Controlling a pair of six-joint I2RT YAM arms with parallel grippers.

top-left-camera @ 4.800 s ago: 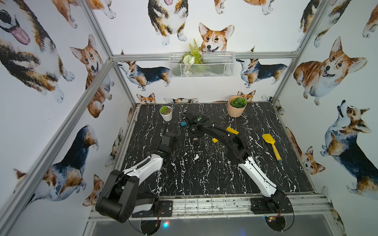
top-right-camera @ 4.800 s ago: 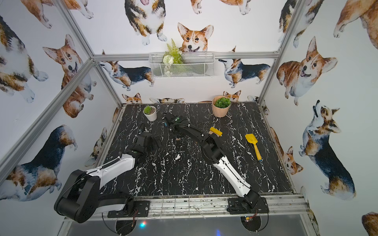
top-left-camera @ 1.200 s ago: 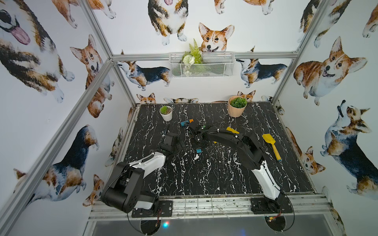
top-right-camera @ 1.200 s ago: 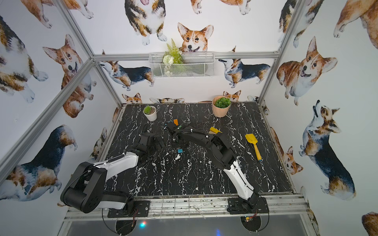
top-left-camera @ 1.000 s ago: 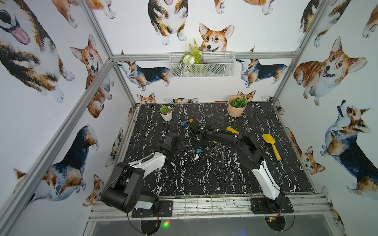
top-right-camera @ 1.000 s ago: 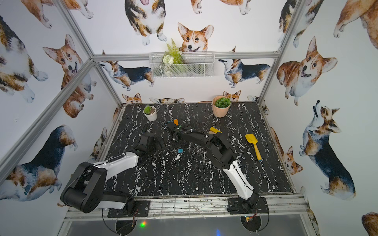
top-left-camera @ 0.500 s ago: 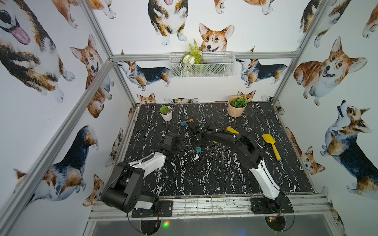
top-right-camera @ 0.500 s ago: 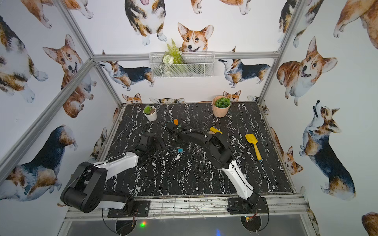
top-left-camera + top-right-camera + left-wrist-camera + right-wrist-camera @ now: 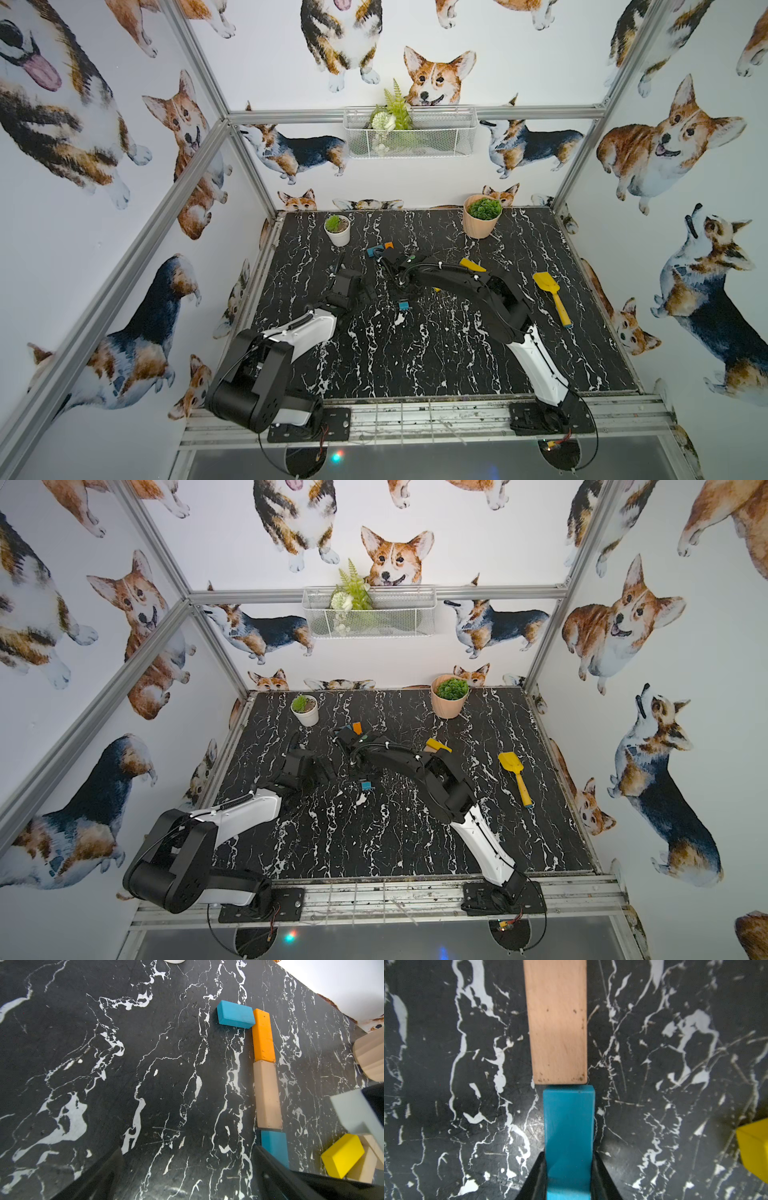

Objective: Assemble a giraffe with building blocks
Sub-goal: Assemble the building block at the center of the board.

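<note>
Right gripper (image 9: 569, 1156): closed tight on the blue block (image 9: 569, 1118).
Blue block: its end is right by the tan block (image 9: 557, 1022).
Row: orange block (image 9: 263, 1034), tan block and blue block lie in one line on the black table (image 9: 83, 1022).
Left gripper (image 9: 188, 1148): wide open, holding nothing, beside the row.
Yellow block (image 9: 342, 1155): off to the side.

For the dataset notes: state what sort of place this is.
Probably a robot test booth, not a home: an aluminium frame carrying corgi-print walls, with a left arm and a right arm bolted at the front edge of a marble table.
</note>
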